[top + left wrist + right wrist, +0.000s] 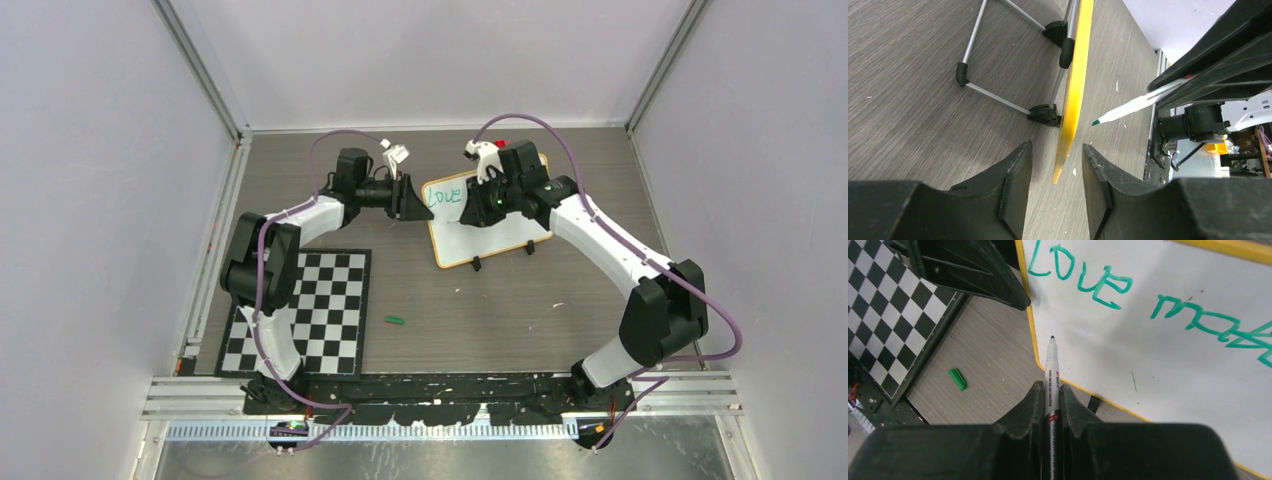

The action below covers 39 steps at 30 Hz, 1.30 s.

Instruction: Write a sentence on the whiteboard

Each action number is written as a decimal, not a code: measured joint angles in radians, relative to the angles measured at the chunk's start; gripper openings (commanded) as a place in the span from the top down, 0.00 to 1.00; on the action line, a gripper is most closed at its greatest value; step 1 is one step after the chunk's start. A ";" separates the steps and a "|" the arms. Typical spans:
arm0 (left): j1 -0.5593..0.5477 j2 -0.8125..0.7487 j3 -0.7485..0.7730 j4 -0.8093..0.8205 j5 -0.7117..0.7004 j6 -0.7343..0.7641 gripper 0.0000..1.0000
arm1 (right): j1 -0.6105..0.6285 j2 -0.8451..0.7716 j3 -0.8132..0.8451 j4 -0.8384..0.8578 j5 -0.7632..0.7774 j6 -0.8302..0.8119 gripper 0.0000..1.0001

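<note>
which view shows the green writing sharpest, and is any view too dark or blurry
Right wrist view: the sentence is large and sharp, the whiteboard evenly lit, slightly grey. Top external view: sharp overall, but the writing is tiny. Left wrist view: board edge-on, no writing visible, near fingers dark.

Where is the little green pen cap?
In the top view the green cap lies on the table, just right of the checkerboard mat and nearer the robot than the whiteboard.
</note>
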 measured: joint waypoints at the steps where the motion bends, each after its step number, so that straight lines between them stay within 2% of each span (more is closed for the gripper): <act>1: -0.001 0.000 0.000 0.009 0.001 -0.006 0.59 | 0.003 0.000 -0.013 0.010 0.004 0.000 1.00; 11: -0.007 0.014 0.000 0.111 0.005 -0.100 0.81 | 0.003 0.000 -0.062 0.119 0.008 0.028 1.00; 29: -0.007 0.029 0.000 0.120 0.005 -0.093 0.99 | 0.023 0.039 -0.061 0.162 -0.001 0.056 1.00; 39: -0.007 0.029 0.000 0.120 0.006 -0.089 1.00 | 0.023 0.045 -0.035 0.162 0.008 0.058 1.00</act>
